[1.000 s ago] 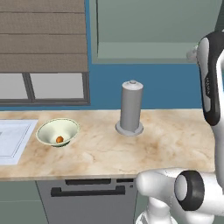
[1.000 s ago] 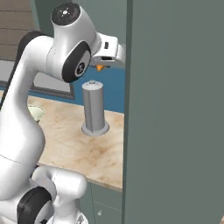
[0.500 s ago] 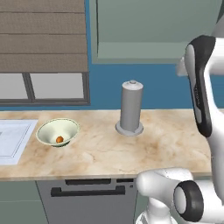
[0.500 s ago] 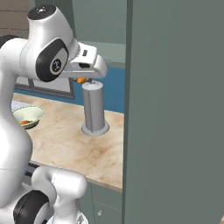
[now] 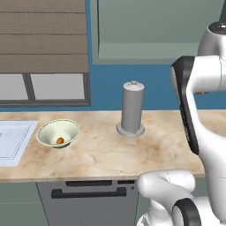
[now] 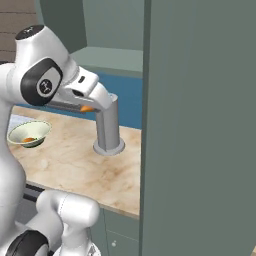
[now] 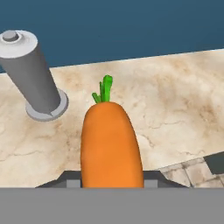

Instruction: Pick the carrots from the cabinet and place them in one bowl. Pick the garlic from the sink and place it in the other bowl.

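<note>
gripper: the gripper (image 7: 112, 181) is closing tight on a carrot (image 7: 111, 146) and holding it up over the table (image 5: 101, 154).
held carrot: its green top is pointing to 12 o'clock in the hand view.
other carrot: a second carrot (image 5: 60, 141) is lying in the cream-green bowl (image 5: 53, 130).
bowl: it is sitting on the table, at 9 o'clock from the grey cylinder (image 5: 132, 108) and well apart from it.
sink: the sink (image 5: 9, 141) is showing at the left edge, just beside the bowl.
table: it is looking like pale tan marble.
room: a blue wall (image 5: 141, 84) is standing behind the table, with the cabinet (image 5: 154, 26) hanging above and a window (image 5: 44, 86) to the left.
</note>
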### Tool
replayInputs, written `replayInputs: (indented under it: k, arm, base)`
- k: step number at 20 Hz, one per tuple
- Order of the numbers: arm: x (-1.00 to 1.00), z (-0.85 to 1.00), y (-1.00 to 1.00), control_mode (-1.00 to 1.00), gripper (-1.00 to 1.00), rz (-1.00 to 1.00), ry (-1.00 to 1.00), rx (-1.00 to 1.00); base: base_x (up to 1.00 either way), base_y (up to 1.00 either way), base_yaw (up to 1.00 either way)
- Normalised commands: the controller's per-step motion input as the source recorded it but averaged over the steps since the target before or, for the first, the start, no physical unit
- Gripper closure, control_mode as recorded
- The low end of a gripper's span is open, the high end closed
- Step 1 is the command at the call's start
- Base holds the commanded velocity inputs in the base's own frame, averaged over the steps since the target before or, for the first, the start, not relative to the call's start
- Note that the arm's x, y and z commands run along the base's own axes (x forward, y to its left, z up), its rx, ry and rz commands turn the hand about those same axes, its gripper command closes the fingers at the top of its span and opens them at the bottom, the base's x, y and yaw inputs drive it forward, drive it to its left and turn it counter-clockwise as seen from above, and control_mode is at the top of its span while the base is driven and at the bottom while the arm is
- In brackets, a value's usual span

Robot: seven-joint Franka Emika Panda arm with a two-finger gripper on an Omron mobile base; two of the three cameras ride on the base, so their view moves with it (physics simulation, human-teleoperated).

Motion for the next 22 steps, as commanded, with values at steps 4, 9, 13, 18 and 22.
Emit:
replayInputs:
  k: [4, 9, 13, 18, 22]
  arm:
    - [-0.12, -0.47, 0.07, -1.00, 1.00, -0.14, 0.01, 0.12]
    - [-0.12, -0.40, 0.17, -1.00, 1.00, -0.02, 0.11, 0.13]
    - [-0.01, -0.47, 0.11, -1.00, 1.00, 0.00, 0.18, 0.09]
    - [-0.06, -0.59, 0.11, -1.00, 1.00, 0.00, 0.13, 0.04]
    - [-0.02, -0.07, 0.01, -1.00, 1.00, 0.00, 0.00, 0.00]
  base:
    - [0.00, 0.00, 0.00]
    - [0.00, 0.00, 0.00]
    - [0.00, 0.00, 0.00]
    - [0.00, 0.00, 0.00]
    - [0.00, 0.00, 0.00]
